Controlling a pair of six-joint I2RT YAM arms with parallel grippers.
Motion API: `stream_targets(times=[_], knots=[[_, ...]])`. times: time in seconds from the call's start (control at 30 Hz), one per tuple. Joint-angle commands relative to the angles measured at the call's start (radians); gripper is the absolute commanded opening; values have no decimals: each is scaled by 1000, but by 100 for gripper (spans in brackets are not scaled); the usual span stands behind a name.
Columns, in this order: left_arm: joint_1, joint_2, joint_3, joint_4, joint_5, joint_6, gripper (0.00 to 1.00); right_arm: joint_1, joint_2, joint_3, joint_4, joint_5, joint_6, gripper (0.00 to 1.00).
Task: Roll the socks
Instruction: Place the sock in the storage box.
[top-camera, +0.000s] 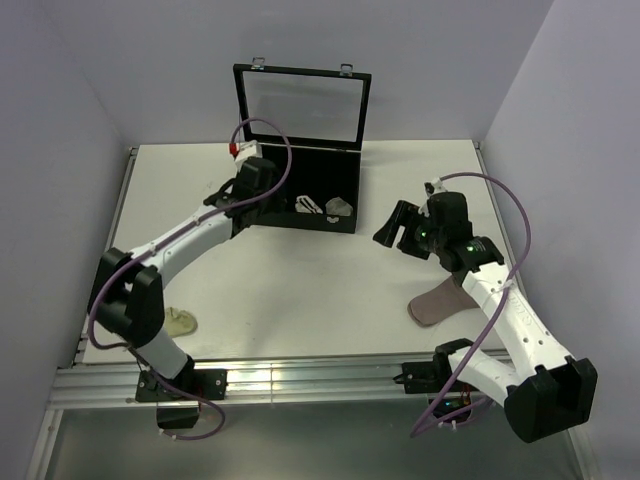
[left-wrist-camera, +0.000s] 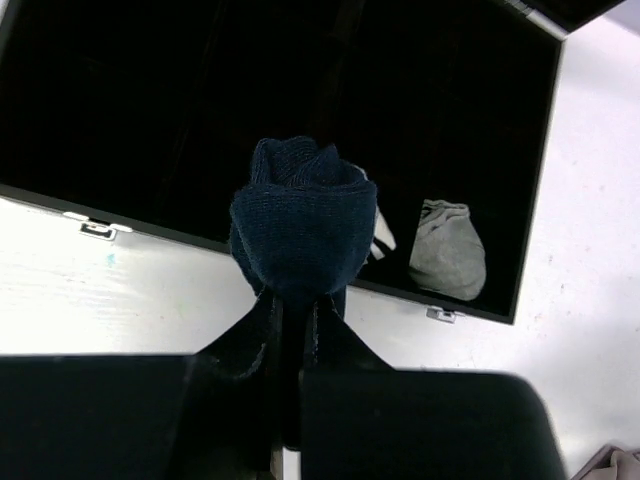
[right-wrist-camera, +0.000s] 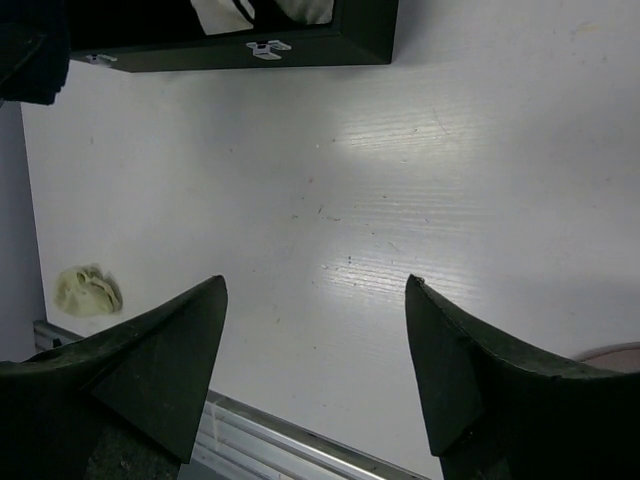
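Observation:
My left gripper (left-wrist-camera: 295, 300) is shut on a rolled navy sock (left-wrist-camera: 303, 225) and holds it over the front edge of the open black case (top-camera: 340, 222). In the case lie a rolled grey sock (left-wrist-camera: 448, 262) and a white sock with black stripes (left-wrist-camera: 382, 238), mostly hidden behind the navy roll. They show in the top view as a white sock (top-camera: 306, 203) and a grey sock (top-camera: 339, 207). My left gripper in the top view (top-camera: 252, 190) is at the case's left end. My right gripper (right-wrist-camera: 316, 290) is open and empty above the table, also in the top view (top-camera: 392, 228).
A flat pinkish-brown sock (top-camera: 438, 302) lies under my right arm. A small pale yellow-green bundle (top-camera: 181, 322) lies at the near left, also in the right wrist view (right-wrist-camera: 88, 290). The case lid (top-camera: 301, 107) stands upright at the back. A metal rail (top-camera: 300, 380) runs along the near edge.

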Motion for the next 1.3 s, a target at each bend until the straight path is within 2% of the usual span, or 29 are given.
stream_targets(times=[0.0,0.17,0.37,0.6,0.87,1.17,1.27], knots=[[15,67,100,-109,40,-61,0,-23,-43,11,-38,18,-46,79],[57,202,282,-184,55,-120,1,-54,-70,4,-56,17,-60,78],[78,340,428,-320,77,-232,1,-85,-80,25,-90,-15,-69,78],[103,423,479,-391,109,-348,0,-95,-83,28,-87,-55,-61,78],[133,507,531,-423,129,-384,0,-106,-67,27,-87,-61,-72,77],[138,527,476,-324,29,-376,0,-117,-60,10,-70,-83,-72,77],[136,549,481,-302,35,-381,1,-119,-54,10,-70,-87,-72,77]])
